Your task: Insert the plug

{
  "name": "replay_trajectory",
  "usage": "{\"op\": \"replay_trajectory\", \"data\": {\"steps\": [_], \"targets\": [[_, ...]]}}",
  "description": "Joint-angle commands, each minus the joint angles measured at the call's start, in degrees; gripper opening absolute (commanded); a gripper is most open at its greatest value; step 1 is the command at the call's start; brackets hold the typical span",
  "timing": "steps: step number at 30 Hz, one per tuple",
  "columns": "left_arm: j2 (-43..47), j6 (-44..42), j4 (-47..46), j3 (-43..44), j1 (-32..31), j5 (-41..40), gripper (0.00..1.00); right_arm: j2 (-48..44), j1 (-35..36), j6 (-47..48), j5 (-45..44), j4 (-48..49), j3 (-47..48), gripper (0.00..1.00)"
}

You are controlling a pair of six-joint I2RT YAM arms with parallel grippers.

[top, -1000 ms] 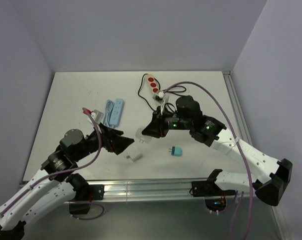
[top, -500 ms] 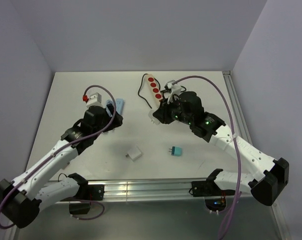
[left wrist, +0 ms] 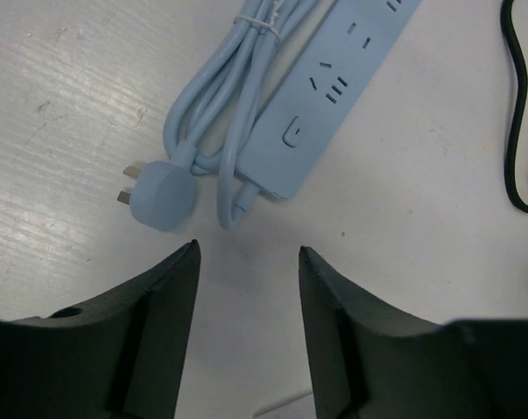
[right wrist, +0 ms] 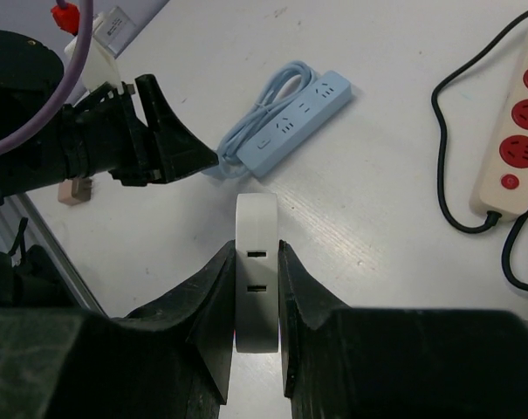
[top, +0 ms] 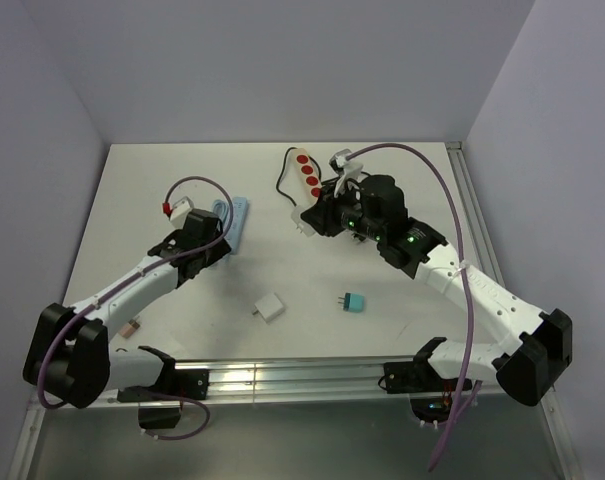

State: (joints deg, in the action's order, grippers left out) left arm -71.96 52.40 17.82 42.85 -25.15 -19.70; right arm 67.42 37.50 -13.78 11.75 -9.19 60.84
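My right gripper [right wrist: 257, 246] is shut on a white block with two slots [right wrist: 257, 218], held upright above the table; from above the block [top: 304, 214] sits just below the red-button power strip [top: 307, 172]. A light blue power strip [left wrist: 320, 105] lies flat with its coiled cable and round blue plug [left wrist: 163, 194]. My left gripper [left wrist: 248, 248] hovers just short of that cable, open, with only bare table between its fingers. In the top view the left gripper [top: 225, 234] points at the blue strip [top: 238, 216].
A white charger [top: 270, 308] and a teal plug [top: 353, 302] lie near the front middle. A black cable [right wrist: 447, 175] loops beside the red-button strip [right wrist: 517, 131]. A small brown object [top: 132, 325] sits by the left arm's base.
My left arm has swung from the white charger back and left to the blue strip, its jaws narrowing. My right gripper has carried the white block toward the red-button strip.
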Motion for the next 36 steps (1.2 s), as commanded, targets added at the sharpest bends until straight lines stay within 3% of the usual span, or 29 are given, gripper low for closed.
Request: {"op": "replay_trajectory", "data": {"steps": [1,4,14,20,27,36], "targets": [[-1.9,2.1,-2.5,1.8,0.0,-3.4,0.52,-0.6,-1.0,0.5,2.2,4.8,0.9,0.00],[-2.9,2.5,-3.1,1.8,0.0,-4.2,0.46,-1.6,-1.3,0.2,2.3,6.1,-0.2,0.00],[-9.2,1.7,-6.9,2.1,0.5,-4.4,0.43,-1.7,-1.9,-0.8,4.0,7.3,-1.1,0.00],[-10.9,0.2,-7.6,3.4,0.6,-5.8,0.35,-1.1,-1.9,-0.9,5.5,8.8,-1.9,0.00],[-10.4,-0.5,-10.1,0.3,0.7,-3.3,0.00,3.9,-1.9,-0.3,5.3,8.5,0.8,0.00],[0.0,0.7,-11.1,-9.5,0.6,0.5,0.00,13.2,0.0,1.6,5.8,8.0,5.9,0.00]]}}
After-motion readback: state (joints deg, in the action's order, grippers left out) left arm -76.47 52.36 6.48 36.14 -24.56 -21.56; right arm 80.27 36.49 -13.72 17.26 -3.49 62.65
